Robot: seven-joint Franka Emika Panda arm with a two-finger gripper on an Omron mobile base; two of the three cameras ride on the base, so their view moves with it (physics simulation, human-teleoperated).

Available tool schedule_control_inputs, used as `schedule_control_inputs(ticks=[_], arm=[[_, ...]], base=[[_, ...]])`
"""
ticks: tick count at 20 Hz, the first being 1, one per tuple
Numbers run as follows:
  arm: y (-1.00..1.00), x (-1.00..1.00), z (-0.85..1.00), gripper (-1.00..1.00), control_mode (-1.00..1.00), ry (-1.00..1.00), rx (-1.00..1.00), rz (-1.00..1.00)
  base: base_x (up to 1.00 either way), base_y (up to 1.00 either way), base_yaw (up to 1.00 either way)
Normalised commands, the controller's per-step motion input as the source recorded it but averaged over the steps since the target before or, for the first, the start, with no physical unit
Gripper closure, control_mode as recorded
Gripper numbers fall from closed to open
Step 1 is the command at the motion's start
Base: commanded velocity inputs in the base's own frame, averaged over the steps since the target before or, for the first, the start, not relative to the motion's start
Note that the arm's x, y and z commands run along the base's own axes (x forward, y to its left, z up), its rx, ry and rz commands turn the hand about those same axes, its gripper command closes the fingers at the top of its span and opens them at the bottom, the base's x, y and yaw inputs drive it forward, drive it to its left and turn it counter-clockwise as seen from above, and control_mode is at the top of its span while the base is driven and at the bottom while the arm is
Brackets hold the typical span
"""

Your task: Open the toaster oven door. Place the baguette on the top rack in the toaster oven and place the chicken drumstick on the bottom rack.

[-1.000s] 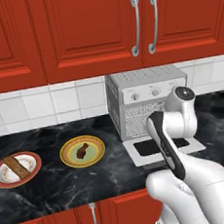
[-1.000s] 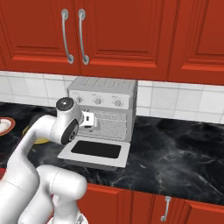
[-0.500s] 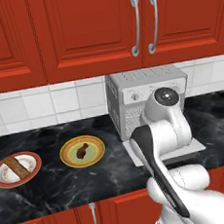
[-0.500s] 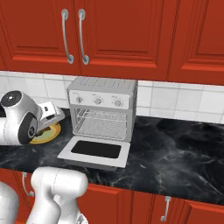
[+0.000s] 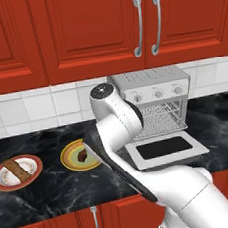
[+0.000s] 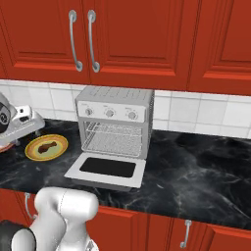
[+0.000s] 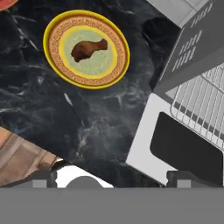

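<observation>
The silver toaster oven (image 6: 115, 110) stands on the counter with its door (image 6: 107, 169) folded down flat, and a wire rack (image 6: 115, 139) shows inside the open cavity. The chicken drumstick (image 7: 89, 49) lies on a yellow plate (image 7: 54, 59) left of the oven. Further left, the baguette (image 5: 14, 168) rests on a red-rimmed plate (image 5: 3, 181). My gripper (image 7: 113, 180) hangs open above the dark counter between the yellow plate and the oven door (image 7: 183, 146), holding nothing. In the right base view my hand (image 6: 22, 122) is beside the yellow plate (image 6: 46, 147).
Red cabinet doors with silver handles (image 5: 144, 25) hang above a white tiled wall. The black marble counter (image 6: 196, 166) stretches right of the oven. Red lower cabinets run under the counter's front edge. My own arm (image 5: 118, 135) covers part of the oven in the left base view.
My arm has swung left, away from the oven front, to above the counter near the yellow plate. The oven door has stayed down and the gripper has stayed open.
</observation>
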Motion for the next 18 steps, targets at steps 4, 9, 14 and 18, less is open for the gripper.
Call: schedule_control_inputs(ticks=[4, 9, 14, 18], arm=[[0.49, 1.0, -0.7, -1.0, -1.0, 0.23, 0.0, -0.28], [0.19, 0.6, -0.92, -1.0, -1.0, 0.15, 0.09, -0.17], [0.37, 0.39, -0.55, -1.0, -1.0, -0.01, 0.06, -0.1], [0.01, 0.35, -0.61, -1.0, -1.0, -0.03, 0.04, -0.08]], base=[[0.0, 0.0, 0.0], [0.0, 0.0, 0.0], [0.0, 0.0, 0.0], [0.0, 0.0, 0.0]])
